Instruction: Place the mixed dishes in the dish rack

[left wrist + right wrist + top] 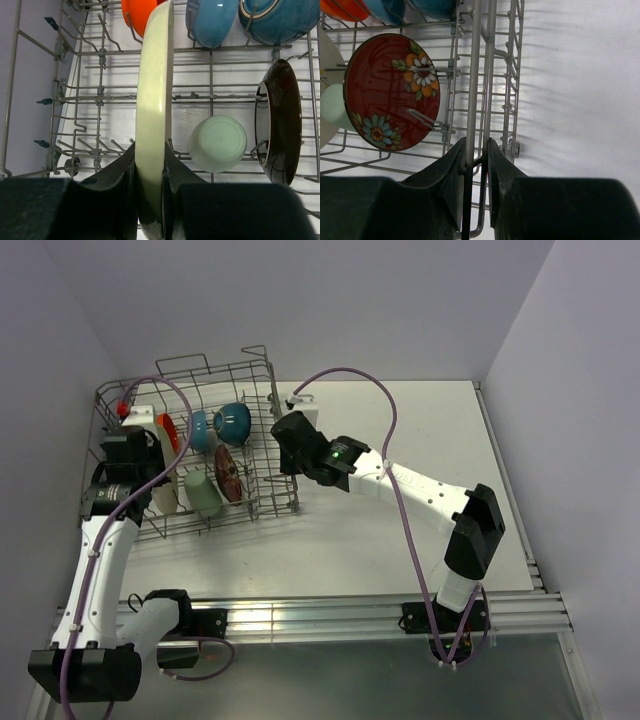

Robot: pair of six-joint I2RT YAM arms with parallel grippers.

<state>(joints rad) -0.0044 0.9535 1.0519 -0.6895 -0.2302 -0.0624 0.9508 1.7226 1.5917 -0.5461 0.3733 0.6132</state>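
**Fingers shut on both sides: last dish going in, rack held**

Fingers [117, 172] of the left gripper [150, 149] are closed hard on the near rim of the cream plate [155, 100]. The plate stands upright, edge-on to the wrist camera, low in the left part of the dish rack [262, 490]. I cannot tell whether its lower edge sits between tines.

The right gripper [476, 150] has its fingers [452, 175] almost together, pinched on a wire of the rack's right wall. It holds nothing else and is probably bracing the rack.

Progress: the rack sits far left on the white table [340, 550], with five of six dishes in it.
- Orange bowl [140, 15]: just beyond the plate.
- Small blue bowl [210, 20] and teal bowl [280, 20]: far row, to the right.
- Pale green cup [218, 143]: near row, base toward the wrist camera.
- Red floral bowl [392, 92]: on edge, just right of the cup.

No dish shows outside the rack. My guess at what is left: seat the plate, let go, back both arms out.

Materials:
- Plate: glossy glaze with a thin, smooth rim, likely slippery.
- Bowls: glazed and catching highlights. The floral one has daisies and leaves painted inside and a dark outside.
- Cup: duller finish.
- Rack: thin grey metal wire with a grid floor and upright tines.
- Finger pads: black and grainy.
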